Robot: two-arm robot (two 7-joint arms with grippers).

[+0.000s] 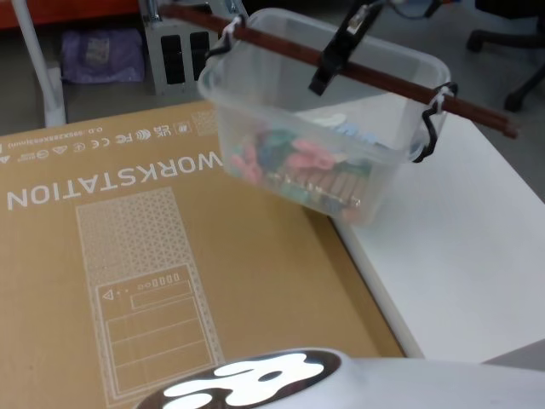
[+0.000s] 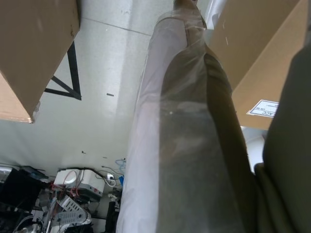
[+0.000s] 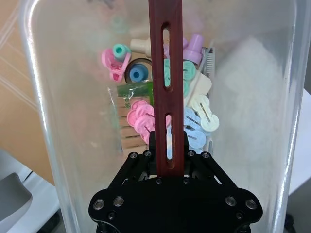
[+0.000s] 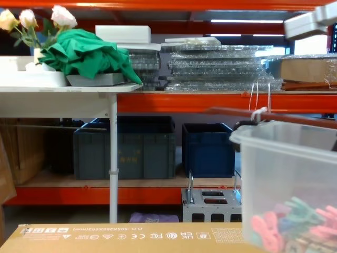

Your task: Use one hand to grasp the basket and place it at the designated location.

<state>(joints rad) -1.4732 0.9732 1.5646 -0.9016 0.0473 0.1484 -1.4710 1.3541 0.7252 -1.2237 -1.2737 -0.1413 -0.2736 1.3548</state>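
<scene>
Right gripper (image 1: 336, 60) fingers clamped mid-span on the slotted bar handle (image 1: 281, 44); the basket (image 1: 289, 128) hangs right under them.
Tub looks lifted & tilted, below the fingers where the cardboard box (image 1: 128, 256) meets the white table (image 1: 460, 239). Thin plastic w/ clothes pegs (image 1: 315, 175) inside: prob. light, swings easily, walls flex, so the bar centre is the hold. Left gripper (image 2: 228, 160) idle, well away.

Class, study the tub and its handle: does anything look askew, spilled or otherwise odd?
Nothing has spilled: the pegs lie inside the basket. The odd part is its handle, a dark red slotted bar hooked to the rim by black clips, with the right gripper shut on it.
</scene>
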